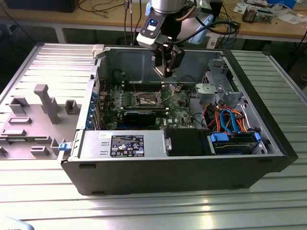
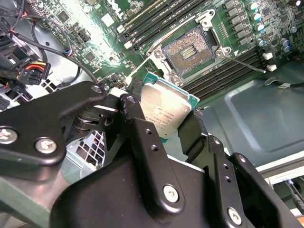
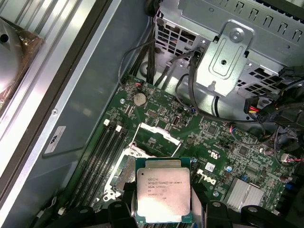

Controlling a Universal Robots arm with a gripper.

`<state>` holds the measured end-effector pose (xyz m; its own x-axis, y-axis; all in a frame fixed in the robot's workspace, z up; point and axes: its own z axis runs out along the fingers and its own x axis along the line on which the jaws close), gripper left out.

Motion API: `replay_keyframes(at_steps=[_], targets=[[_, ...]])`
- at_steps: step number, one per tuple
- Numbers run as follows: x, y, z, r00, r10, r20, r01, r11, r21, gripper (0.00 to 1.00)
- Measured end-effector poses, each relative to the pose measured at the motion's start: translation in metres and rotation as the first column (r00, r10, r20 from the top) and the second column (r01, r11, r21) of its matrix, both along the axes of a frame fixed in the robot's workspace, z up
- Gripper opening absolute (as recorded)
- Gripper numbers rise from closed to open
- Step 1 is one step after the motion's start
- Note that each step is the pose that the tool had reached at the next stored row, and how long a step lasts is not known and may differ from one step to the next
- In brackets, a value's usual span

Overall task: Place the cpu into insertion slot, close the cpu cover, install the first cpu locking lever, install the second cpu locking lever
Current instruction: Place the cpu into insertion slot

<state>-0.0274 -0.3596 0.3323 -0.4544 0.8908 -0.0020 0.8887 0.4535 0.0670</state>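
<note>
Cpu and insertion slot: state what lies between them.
In the second wrist view, no separate object: the cpu, held in the pincer, hangs apart from the insertion slot, with only the slot's metal rim between.

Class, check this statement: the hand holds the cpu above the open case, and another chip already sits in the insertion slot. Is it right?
Not quite. The hand holds the cpu above the open case, but the insertion slot is empty; the second wrist view shows its bare contacts.
</note>
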Motion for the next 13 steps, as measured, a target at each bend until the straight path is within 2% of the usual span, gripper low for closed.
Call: replay_keyframes(at_steps=[13], targets=[[0.0000, 0.0000, 0.0000, 1.0000, -0.007, 0.0000, 0.007, 1.0000, 0.0000, 0.55]])
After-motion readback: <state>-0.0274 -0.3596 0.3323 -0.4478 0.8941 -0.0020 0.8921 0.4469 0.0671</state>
